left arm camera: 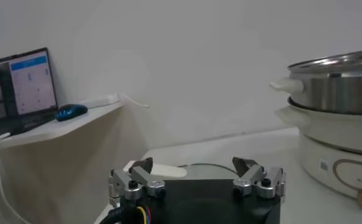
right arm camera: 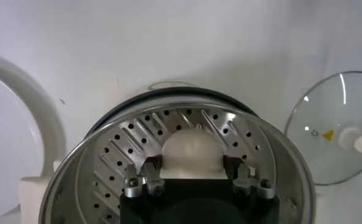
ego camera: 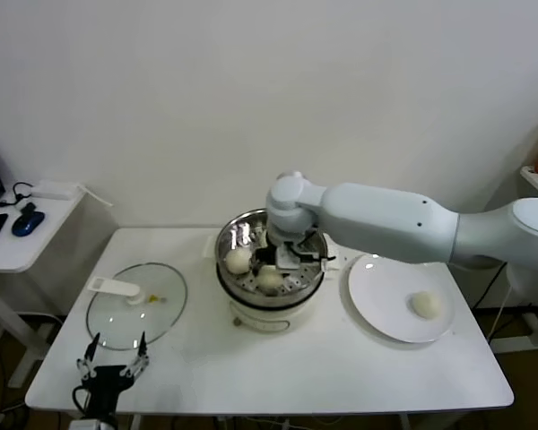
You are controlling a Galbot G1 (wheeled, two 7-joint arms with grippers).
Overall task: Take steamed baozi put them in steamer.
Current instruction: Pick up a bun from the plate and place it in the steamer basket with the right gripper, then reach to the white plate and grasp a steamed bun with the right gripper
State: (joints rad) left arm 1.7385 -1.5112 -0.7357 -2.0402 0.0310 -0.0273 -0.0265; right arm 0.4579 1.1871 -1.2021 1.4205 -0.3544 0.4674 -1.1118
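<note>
I have the right gripper [ego camera: 294,253] reaching out over the steamer [ego camera: 271,235], which sits mid-table on its cream-white base. In the right wrist view the gripper [right arm camera: 192,163] has its fingers [right arm camera: 149,173] clamped on either side of a steamed baozi [right arm camera: 192,151], and that bun sits above the perforated tray [right arm camera: 123,152] inside the steel pot. I cannot tell whether the bun touches the tray. From the head view I see one more bun in the pot, toward my left side of it. A third bun [ego camera: 425,305] lies on the white plate [ego camera: 377,296], just beside the steamer on my right. The glass lid [ego camera: 136,303] with its white handle lies flat on the table to the left of the steamer. My left gripper [ego camera: 114,365] is held well above the front left edge of the table, near the lid, with its fingers [left arm camera: 136,180] standing apart and nothing between them. In the left wrist view the steamer [left arm camera: 336,91] is off to one side and a side shelf [left arm camera: 53,125] carries a blue mouse [left arm camera: 70,111] and a laptop [left arm camera: 16,91].
</note>
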